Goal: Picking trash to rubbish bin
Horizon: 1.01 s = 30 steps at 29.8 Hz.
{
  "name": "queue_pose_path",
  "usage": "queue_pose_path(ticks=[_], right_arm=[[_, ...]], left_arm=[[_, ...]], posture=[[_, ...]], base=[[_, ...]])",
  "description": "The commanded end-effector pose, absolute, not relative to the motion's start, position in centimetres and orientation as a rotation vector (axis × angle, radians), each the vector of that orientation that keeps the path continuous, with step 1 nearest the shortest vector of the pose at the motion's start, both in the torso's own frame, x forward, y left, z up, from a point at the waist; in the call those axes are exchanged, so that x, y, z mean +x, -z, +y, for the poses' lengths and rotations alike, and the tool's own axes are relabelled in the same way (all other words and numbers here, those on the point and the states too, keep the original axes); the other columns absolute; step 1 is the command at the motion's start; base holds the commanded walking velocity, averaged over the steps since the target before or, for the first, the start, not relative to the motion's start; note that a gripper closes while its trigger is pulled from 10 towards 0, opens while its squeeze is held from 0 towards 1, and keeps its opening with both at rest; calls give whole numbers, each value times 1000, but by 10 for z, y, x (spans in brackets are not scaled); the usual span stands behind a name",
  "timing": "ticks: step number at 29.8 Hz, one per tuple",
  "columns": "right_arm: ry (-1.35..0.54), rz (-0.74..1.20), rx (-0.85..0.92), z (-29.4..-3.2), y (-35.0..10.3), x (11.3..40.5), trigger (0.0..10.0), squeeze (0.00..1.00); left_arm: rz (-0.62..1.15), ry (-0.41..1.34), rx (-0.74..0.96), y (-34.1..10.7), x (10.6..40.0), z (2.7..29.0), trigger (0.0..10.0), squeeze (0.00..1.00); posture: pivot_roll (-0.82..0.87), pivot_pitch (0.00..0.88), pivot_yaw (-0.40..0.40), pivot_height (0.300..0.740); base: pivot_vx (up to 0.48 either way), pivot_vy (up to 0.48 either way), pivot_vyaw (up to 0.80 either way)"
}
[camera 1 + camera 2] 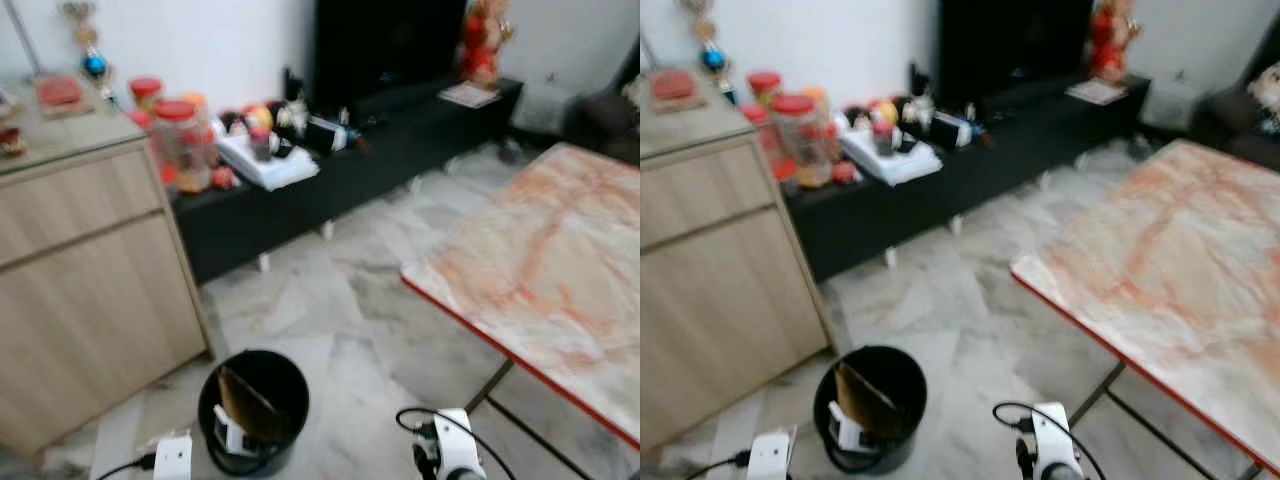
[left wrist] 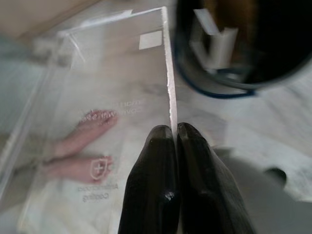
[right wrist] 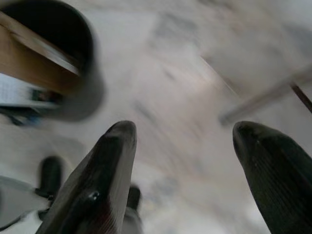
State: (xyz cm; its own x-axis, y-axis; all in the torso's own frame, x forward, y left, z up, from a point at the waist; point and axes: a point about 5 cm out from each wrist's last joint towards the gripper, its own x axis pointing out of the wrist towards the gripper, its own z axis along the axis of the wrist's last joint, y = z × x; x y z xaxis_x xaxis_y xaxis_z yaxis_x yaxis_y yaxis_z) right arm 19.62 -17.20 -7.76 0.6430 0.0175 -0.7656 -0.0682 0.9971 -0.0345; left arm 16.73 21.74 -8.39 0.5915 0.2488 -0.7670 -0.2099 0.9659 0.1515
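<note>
a: starting at the left, what did the left gripper (image 2: pixel 174 134) have?

b: its fingers were clenched on the edge of a clear, flat plastic package (image 2: pixel 97 122) with faint printed lettering. the package hung just beside the round black rubbish bin (image 1: pixel 253 410), not over its mouth.

a: and the bin itself?

b: it stood on the pale marble floor (image 1: pixel 340 300), near the light wooden cabinet (image 1: pixel 90 290). a brown cardboard piece (image 1: pixel 250 403) leaned inside it, with some white packaging (image 1: pixel 232 437) below.

a: so part of the job was done?

b: i'd judge so. some trash already lay in the bin, and the clear package was held but not yet dropped; it wanted carrying over the rim and letting go.

a: the right gripper (image 3: pixel 183 141)?

b: its fingers were spread wide with nothing between them, hanging over bare floor beside the bin.

a: further right?

b: a worktop of orange-veined marble with a red edge (image 1: pixel 540 270); i saw no trash on it. the low black tv bench (image 1: pixel 350 170) behind carried jars and clutter, too blurred to call rubbish.
</note>
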Motion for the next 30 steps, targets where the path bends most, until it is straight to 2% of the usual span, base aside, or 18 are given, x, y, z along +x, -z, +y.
queue_pose_path(ticks=[1,18,22,26,30], right_arm=[[-57,848,-42,-164,75,202,10000,0],[-51,847,-37,-164,75,202,10000,0],[-49,847,-36,-165,75,203,10000,0],[-52,844,-35,-165,74,204,10000,0],[-56,844,-36,-164,74,205,10000,0]], left_arm=[[920,-286,55,86,161,224,10000,0],[891,-262,69,82,170,222,10000,0],[865,-194,57,79,179,215,10000,0],[774,-88,10,67,206,200,10000,0],[767,-4,-7,63,216,188,10000,0]], posture=[[0,34,-59,740],[0,37,-58,740],[0,38,-59,740],[3,39,-61,740],[0,37,-60,740]], base=[[461,0,0],[461,0,0],[408,0,0],[0,0,0],[0,0,0]])
